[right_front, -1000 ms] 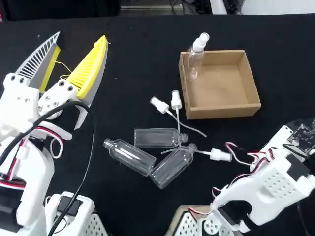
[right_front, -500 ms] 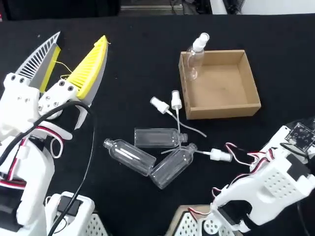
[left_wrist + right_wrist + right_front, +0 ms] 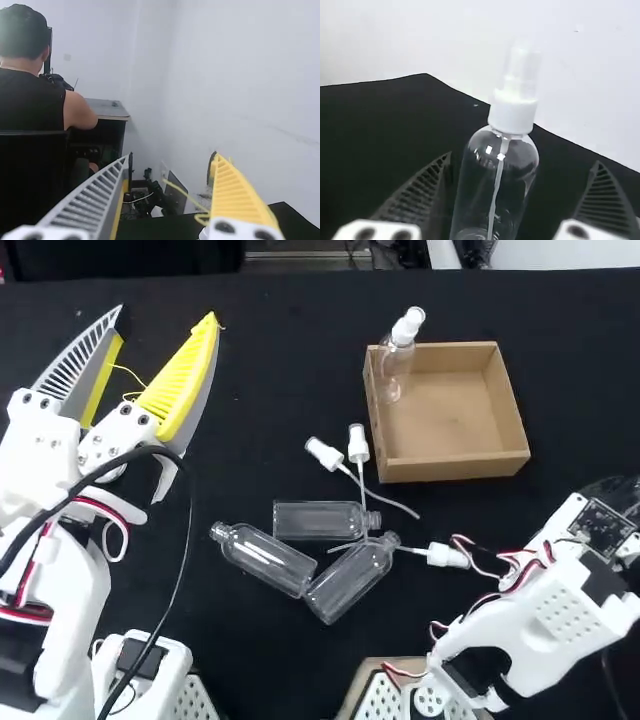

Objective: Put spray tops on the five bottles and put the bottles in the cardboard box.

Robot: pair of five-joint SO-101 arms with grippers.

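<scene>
At the table's (image 3: pixel 270 300) near right corner, the right arm has eased slightly toward the middle over the last second, and its red and white wires now hang just beside a loose spray top (image 3: pixel 447 557). The right gripper (image 3: pixel 522 160) has its dark fingers spread wide, with a capped bottle (image 3: pixel 495 185) standing between them. One finger looks close to the glass, but I cannot tell whether it touches. Nothing else has moved, and with the fingers this wide, this bottle is not being carried to the box.

Near the middle of the table, three uncapped bottles lie on their sides: one to the left (image 3: pixel 262 558), one beside it toward the right (image 3: pixel 350 578), and one just behind them (image 3: pixel 312 520). Their bodies bunch together, which leaves little room for a clean pick. Just beyond, two more spray tops (image 3: pixel 323 452) (image 3: pixel 357 445) lie close by the box's near left corner.

The cardboard box (image 3: pixel 450 468) sits toward the far right, and one capped bottle (image 3: pixel 395 355) leans in its far left corner. The rest of its floor is open for a drop from above.

Over the left side, the left gripper (image 3: pixel 162 315) hangs with its fingers spread and holds nothing. Bare table lies between it and the box
</scene>
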